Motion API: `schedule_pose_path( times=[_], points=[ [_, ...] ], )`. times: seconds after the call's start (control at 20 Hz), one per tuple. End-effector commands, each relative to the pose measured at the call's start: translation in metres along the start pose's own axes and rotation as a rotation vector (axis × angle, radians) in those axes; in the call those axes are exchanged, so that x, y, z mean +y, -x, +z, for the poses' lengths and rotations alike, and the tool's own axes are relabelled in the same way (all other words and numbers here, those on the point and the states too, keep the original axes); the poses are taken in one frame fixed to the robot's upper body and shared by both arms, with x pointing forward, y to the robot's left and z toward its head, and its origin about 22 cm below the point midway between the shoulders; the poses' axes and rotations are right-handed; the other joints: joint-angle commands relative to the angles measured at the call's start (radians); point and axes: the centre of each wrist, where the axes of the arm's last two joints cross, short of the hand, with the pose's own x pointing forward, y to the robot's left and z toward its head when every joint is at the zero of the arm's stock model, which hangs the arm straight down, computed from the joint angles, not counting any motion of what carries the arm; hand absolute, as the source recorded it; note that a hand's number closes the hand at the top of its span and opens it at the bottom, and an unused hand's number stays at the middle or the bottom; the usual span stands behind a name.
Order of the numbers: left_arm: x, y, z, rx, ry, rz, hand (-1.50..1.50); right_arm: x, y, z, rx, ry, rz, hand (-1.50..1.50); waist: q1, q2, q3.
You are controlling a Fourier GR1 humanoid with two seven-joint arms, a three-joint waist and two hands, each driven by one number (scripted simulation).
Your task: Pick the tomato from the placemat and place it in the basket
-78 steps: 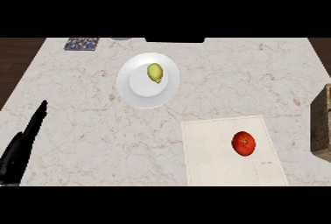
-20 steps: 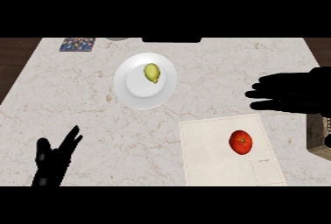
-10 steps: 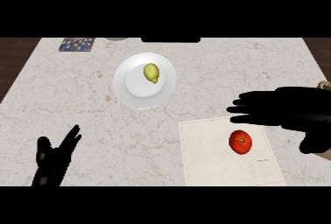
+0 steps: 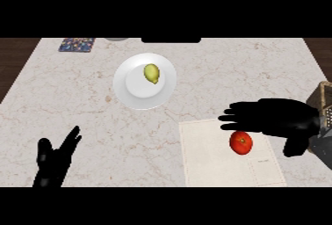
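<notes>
One tomato (image 4: 240, 142) on placemat (image 4: 227, 154) | my right robot hand (image 4: 276, 116) hovers above it, fingers spread open | risk: closing off-centre rolls it away | basket (image 4: 324, 103) beyond.

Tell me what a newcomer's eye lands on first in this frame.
The black right robot hand, fingers spread, hovers just above the round red tomato on the pale rectangular placemat at lower right. Next, the yellow-green fruit on the round white plate, upper centre.
</notes>
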Motion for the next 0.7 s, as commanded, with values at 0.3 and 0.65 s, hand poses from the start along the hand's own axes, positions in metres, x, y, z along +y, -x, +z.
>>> schedule_pose_path(
  times=[0.3, 0.65],
  points=[
    [-0.008, 0.004, -0.006, 0.035, 0.01, 0.017, 0.0, 0.041, 0.012, -0.005, -0.015, -0.006, -0.012, -1.5, -0.008, 0.004, -0.008],
    [0.011, 0.025, 0.006, 0.049, 0.018, 0.003, 0.0, 0.026, 0.017, -0.023, -0.041, -0.002, -0.016, -1.5, -0.002, 0.004, -0.008]
  ],
)
